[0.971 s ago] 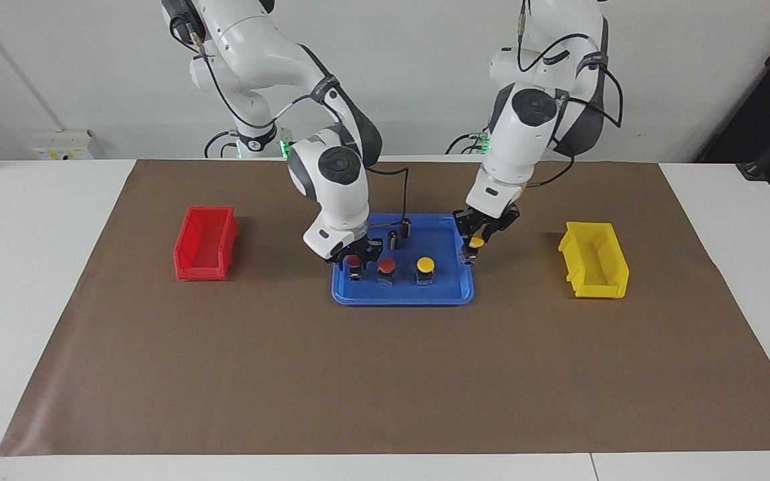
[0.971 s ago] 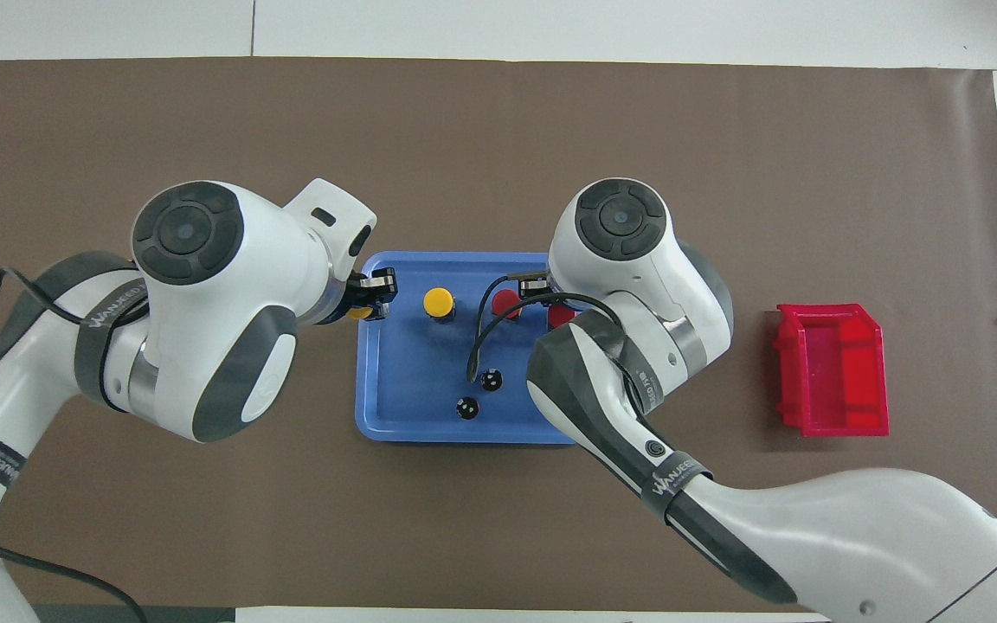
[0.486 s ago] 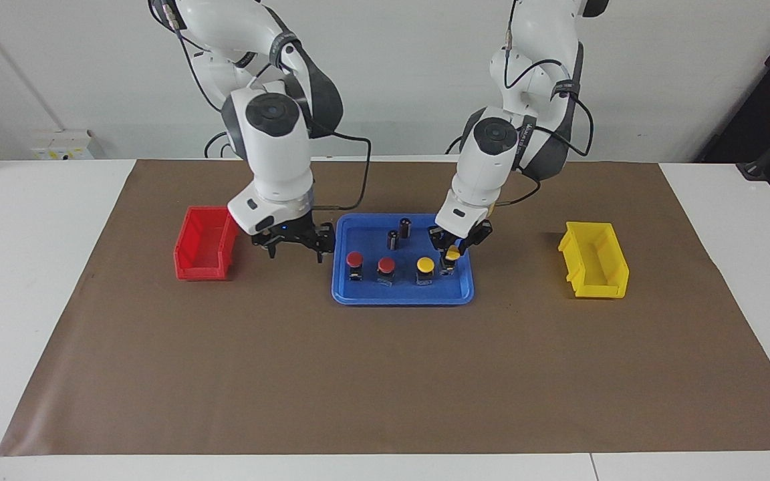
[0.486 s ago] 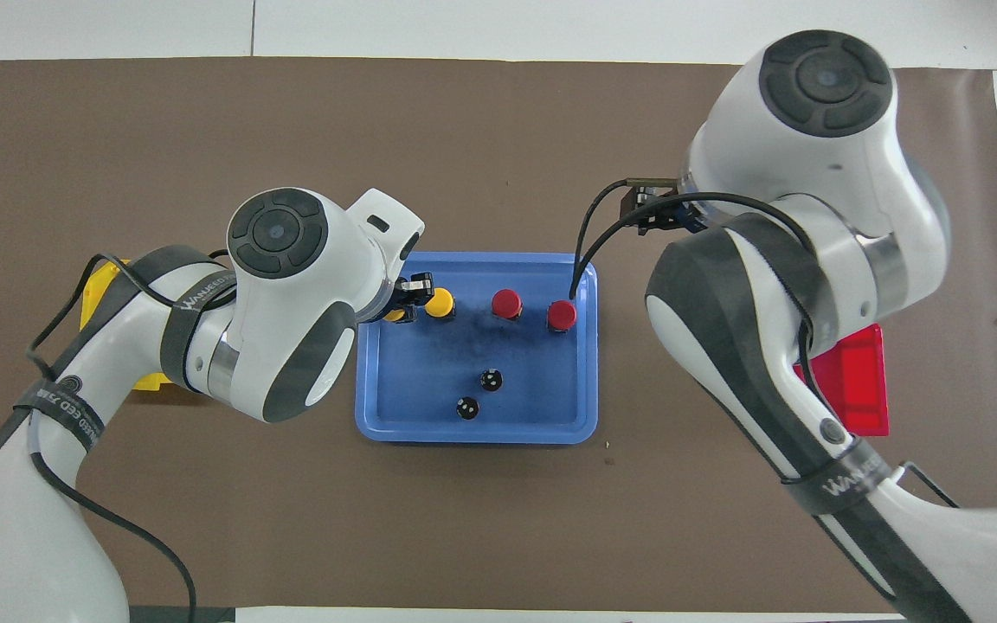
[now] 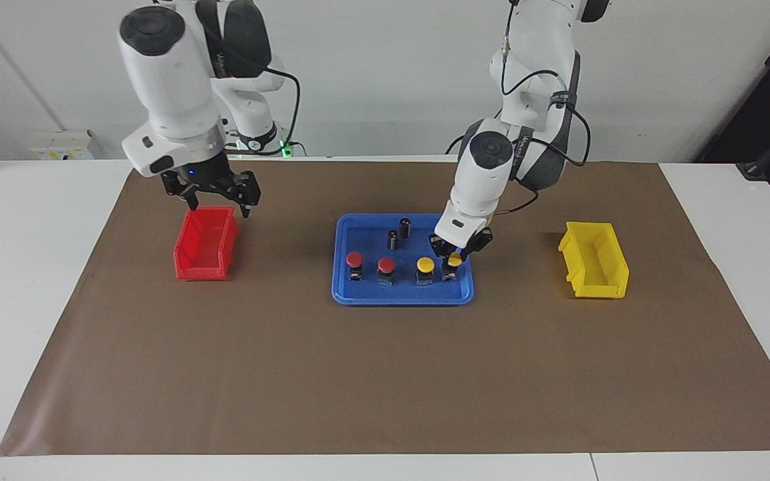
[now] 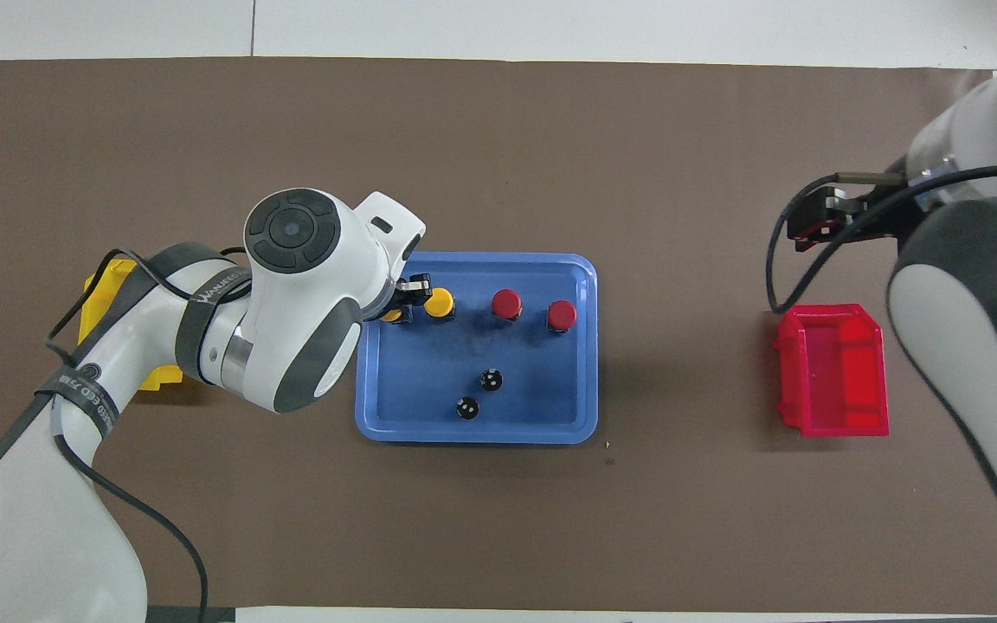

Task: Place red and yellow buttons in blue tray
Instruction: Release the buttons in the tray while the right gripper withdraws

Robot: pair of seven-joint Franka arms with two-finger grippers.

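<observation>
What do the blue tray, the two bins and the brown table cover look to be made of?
Blue tray: likely moulded plastic, smooth and slightly glossy, with rounded corners and a low rim. Red bin and yellow bin: likely rigid plastic, one even colour, thin ribbed walls. Brown cover: looks like matt paper or thin board, flat with faint creases; I cannot tell which.

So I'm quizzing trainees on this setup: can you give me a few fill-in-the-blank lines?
1. The left claw is shut on a button with a ____ cap.
2. The right claw hangs open near the ____ bin.
3. The blue tray holds ____ red buttons.
4. The two dark cylinders stand in the ____.

Missing: yellow; red; two; tray
</observation>
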